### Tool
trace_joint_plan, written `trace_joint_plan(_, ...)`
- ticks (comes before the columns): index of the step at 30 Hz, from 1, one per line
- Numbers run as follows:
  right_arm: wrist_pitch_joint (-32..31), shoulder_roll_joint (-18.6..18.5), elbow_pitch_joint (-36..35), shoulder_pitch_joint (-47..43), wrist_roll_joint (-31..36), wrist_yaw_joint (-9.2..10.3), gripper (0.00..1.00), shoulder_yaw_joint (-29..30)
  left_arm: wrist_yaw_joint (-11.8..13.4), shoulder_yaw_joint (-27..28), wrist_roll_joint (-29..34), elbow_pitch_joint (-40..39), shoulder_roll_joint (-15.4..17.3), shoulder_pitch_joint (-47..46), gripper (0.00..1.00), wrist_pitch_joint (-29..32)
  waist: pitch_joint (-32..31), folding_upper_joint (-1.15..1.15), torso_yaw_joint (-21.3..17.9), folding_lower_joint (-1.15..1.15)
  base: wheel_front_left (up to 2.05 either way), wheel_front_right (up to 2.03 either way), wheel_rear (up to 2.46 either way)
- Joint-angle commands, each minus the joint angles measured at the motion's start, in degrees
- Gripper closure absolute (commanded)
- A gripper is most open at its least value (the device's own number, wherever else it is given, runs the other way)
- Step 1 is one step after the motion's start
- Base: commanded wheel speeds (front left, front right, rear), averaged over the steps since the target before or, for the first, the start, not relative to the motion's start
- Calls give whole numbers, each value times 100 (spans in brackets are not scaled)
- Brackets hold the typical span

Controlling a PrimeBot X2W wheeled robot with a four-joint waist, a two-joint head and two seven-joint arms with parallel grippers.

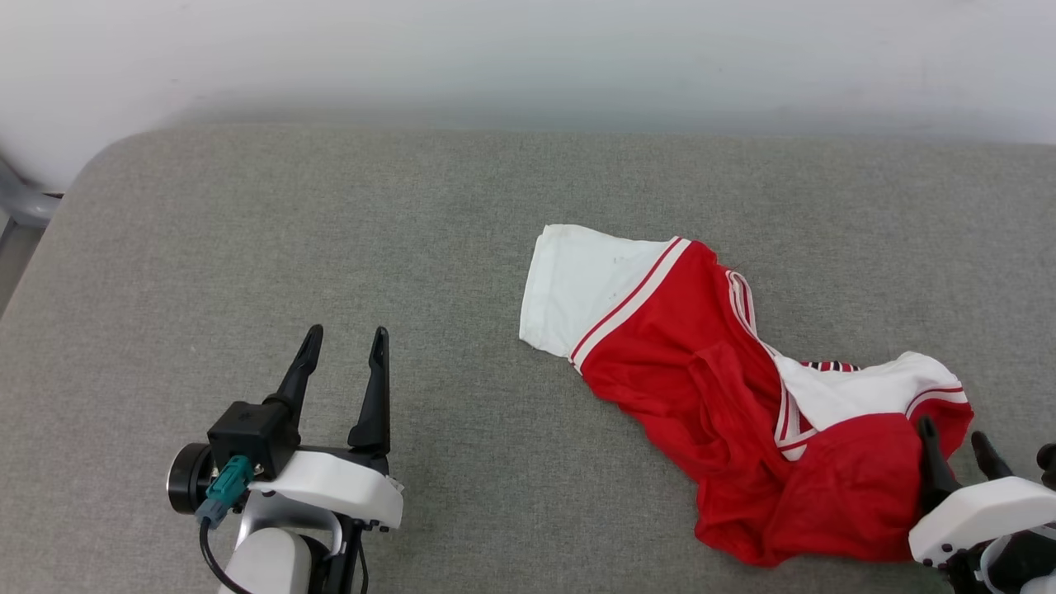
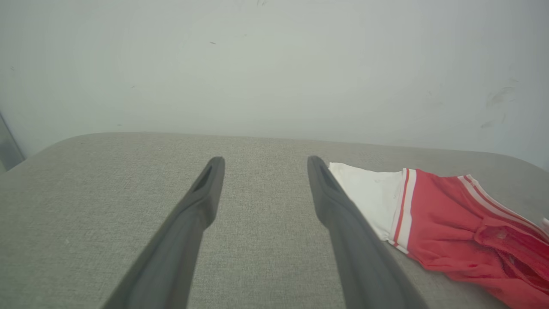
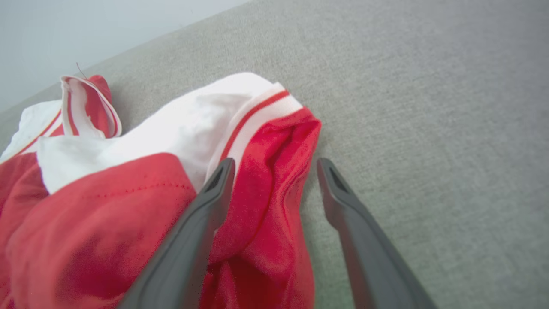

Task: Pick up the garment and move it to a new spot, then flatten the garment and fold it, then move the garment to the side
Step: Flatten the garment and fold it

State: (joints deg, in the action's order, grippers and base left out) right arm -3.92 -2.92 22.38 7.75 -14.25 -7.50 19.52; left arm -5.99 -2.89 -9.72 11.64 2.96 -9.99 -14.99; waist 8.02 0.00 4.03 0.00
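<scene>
Nearest the head camera, at its bottom edge, are the left jaws at the lower left and the right jaws at the lower right, the latter up against the jersey [image 1: 685,379]. That jersey, red with white sleeves and red-white striped trim, lies crumpled on the right half of the grey fabric-covered table [image 1: 247,231]. One white sleeve [image 1: 577,289] is spread flat toward the middle and the rest is bunched in folds running down to the near right; no lettering shows. Judged from this, nearly all the work is left: the cloth is neither flattened, folded nor set aside, and the step in hand looks like a pick-up, with the right jaws just reopened after closing. Whether this is its first spot or a new one cannot be told. The right jaws stand apart, low at the jersey's near right corner. In the right wrist view one finger [image 3: 206,214] lies over red cloth and the other [image 3: 343,206] over bare table, with a ridge of red hem between them, so closing there would likely pinch that ridge. Whether the tips touch the cloth I cannot tell. The left jaws are apart too and hold nothing, pointing nearly level across bare table toward the pale wall [image 2: 257,64], well to the left of the white sleeve.
</scene>
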Motion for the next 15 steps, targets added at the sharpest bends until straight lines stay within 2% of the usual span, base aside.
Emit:
trace_joint_plan(1, 322, 4, -110, 29, 13, 3, 0, -81, -4, 24, 47, 28, -6, 58, 0, -25, -67, 0, -16, 0, 0, 0, 0)
trace_joint_plan(5, 763, 4, -396, -125, 92, 3, 0, -318, -9, 42, 36, 58, -7, 145, 0, -25, -193, 0, -54, 0, 0, 0, 0)
trace_joint_plan(8, 633, 3, -633, -250, 125, 3, 0, -481, 1, 59, 36, 71, -8, 204, 0, -25, -295, 0, -94, 0, 0, 0, 0)
trace_joint_plan(11, 102, 6, -946, -326, 155, 2, 0, -719, 4, 52, 36, 77, -8, 246, 0, -25, -359, 0, -111, 0, 0, 0, 0)
trace_joint_plan(15, -1059, -215, -1375, -308, 86, 2, 0, -1170, 10, 37, 31, 87, -9, 272, 0, -25, -406, 0, -127, 0, 0, 0, 0)
